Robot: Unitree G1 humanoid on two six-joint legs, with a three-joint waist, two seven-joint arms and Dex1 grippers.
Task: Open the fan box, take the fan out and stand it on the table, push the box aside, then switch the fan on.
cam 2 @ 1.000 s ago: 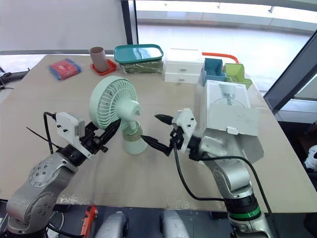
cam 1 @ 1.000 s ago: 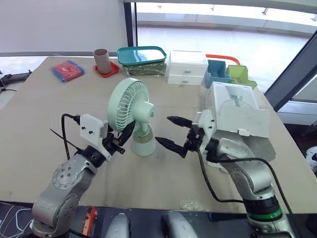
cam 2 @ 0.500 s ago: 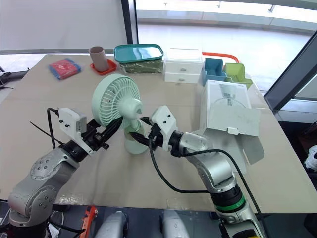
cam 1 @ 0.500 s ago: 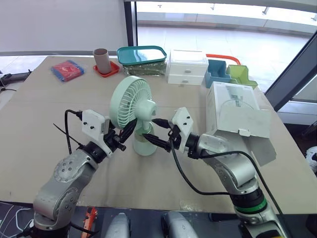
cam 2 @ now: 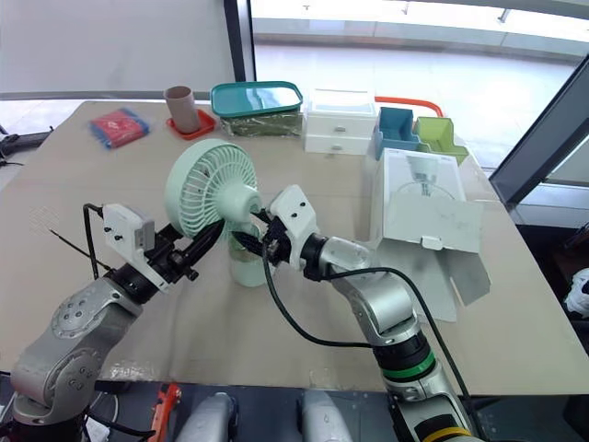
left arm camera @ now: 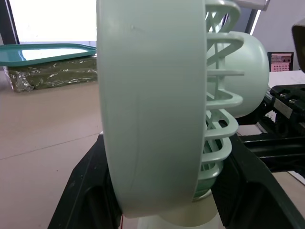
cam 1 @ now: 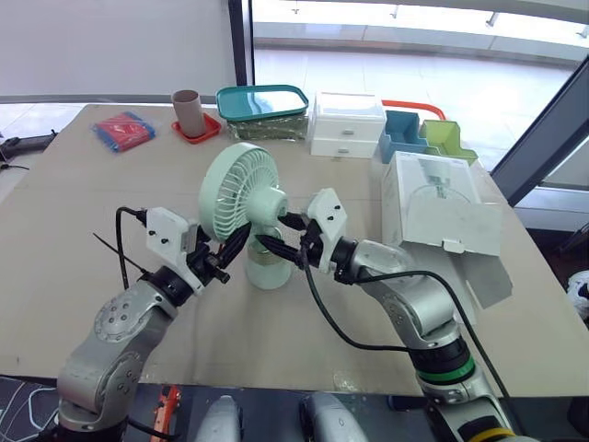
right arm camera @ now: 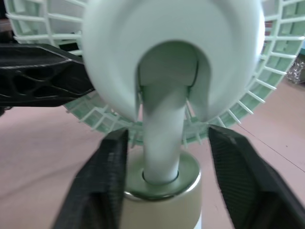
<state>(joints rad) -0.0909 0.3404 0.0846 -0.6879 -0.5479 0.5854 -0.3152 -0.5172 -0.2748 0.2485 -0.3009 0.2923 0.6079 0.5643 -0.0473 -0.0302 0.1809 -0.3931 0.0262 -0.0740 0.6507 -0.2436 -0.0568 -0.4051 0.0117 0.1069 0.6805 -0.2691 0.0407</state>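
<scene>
A pale green fan (cam 1: 241, 195) stands upright on its base (cam 1: 267, 269) in the middle of the table. My left gripper (cam 1: 236, 243) is shut on the lower rim of the fan's cage (left arm camera: 152, 119), one black finger (left arm camera: 88, 191) on each side. From the right, my right gripper (cam 1: 273, 231) reaches in behind the fan. Its fingers (right arm camera: 112, 176) stand astride the neck (right arm camera: 162, 143) just above the base, with a narrow gap showing on each side. The white fan box (cam 1: 433, 198) lies to the right with its flap (cam 1: 483, 267) hanging open.
Along the far edge stand a red packet (cam 1: 124, 131), a brown cup on a red coaster (cam 1: 189, 110), a teal-lidded container (cam 1: 264, 103), a white drawer unit (cam 1: 348, 124) and teal and green bins (cam 1: 409, 136). The box lies near the table's right edge.
My right gripper has swung left from beside the box to the fan, and its fingers have narrowed around the neck. The left gripper has kept its hold on the cage.
</scene>
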